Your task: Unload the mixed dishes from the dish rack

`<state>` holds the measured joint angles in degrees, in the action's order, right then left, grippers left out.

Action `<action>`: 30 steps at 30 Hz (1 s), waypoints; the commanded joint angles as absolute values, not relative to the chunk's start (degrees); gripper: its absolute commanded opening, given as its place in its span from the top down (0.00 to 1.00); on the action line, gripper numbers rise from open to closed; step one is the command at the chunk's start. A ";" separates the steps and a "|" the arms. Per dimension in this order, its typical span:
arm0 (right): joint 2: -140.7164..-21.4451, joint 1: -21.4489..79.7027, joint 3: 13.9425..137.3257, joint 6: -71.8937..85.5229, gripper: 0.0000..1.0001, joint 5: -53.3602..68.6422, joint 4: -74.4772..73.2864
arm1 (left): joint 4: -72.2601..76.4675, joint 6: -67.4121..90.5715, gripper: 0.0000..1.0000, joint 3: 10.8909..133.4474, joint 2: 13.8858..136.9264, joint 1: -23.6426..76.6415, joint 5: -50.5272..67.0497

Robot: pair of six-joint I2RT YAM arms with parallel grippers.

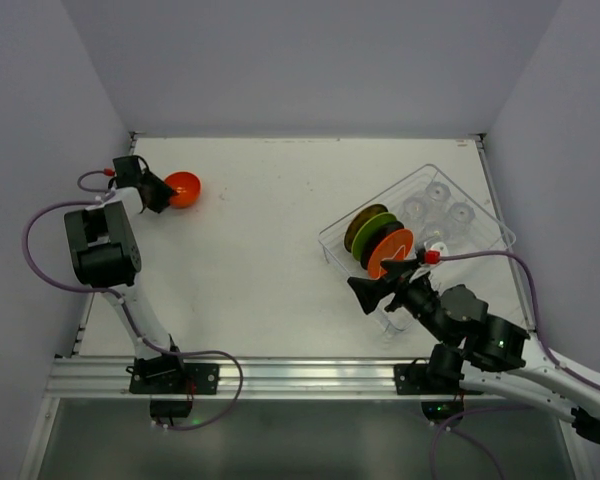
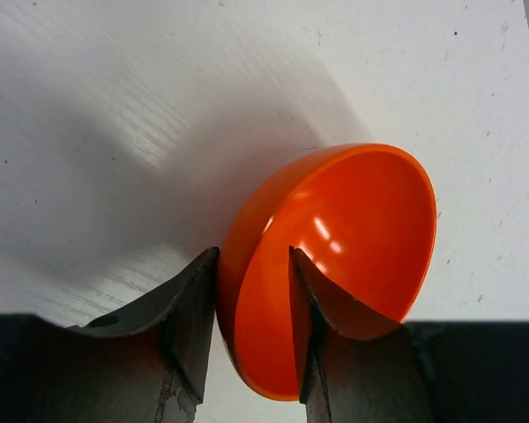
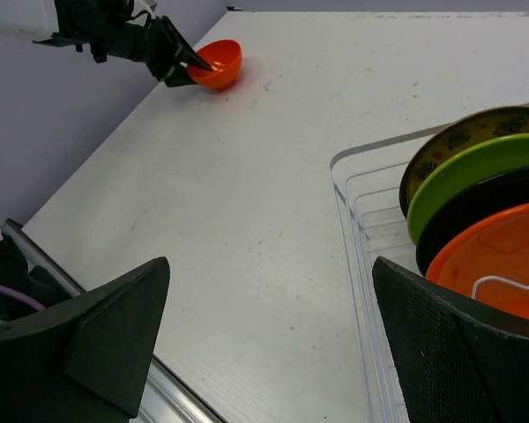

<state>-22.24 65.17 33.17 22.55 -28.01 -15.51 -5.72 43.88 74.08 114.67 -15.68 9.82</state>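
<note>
Watching from my station, I see the left tool (image 1: 166,193) at the far left of the white desk (image 1: 270,200). Its fingers are parted astride the rim of the small glossy orange-red bowl (image 1: 183,187), one inside and one outside, wider than the wall between them. That bowl rests on the desk, well apart from the large clear plastic dish rack (image 3: 344,176) on the right. The right tool (image 1: 362,297) hangs spread wide with nothing in it, just beside the rack's near left corner. Upright in the rack stand a brown-yellow patterned round plate (image 3: 463,137), a lime green plate (image 3: 476,172), a dark plate (image 3: 476,207) and an orange plate (image 3: 502,256). Four small clear plastic cups (image 1: 437,192) sit beyond them.
</note>
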 commanded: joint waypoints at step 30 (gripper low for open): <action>-42.36 48.17 44.74 54.14 0.01 -38.76 -29.27 | -34.36 29.01 0.00 56.16 56.87 18.80 -20.74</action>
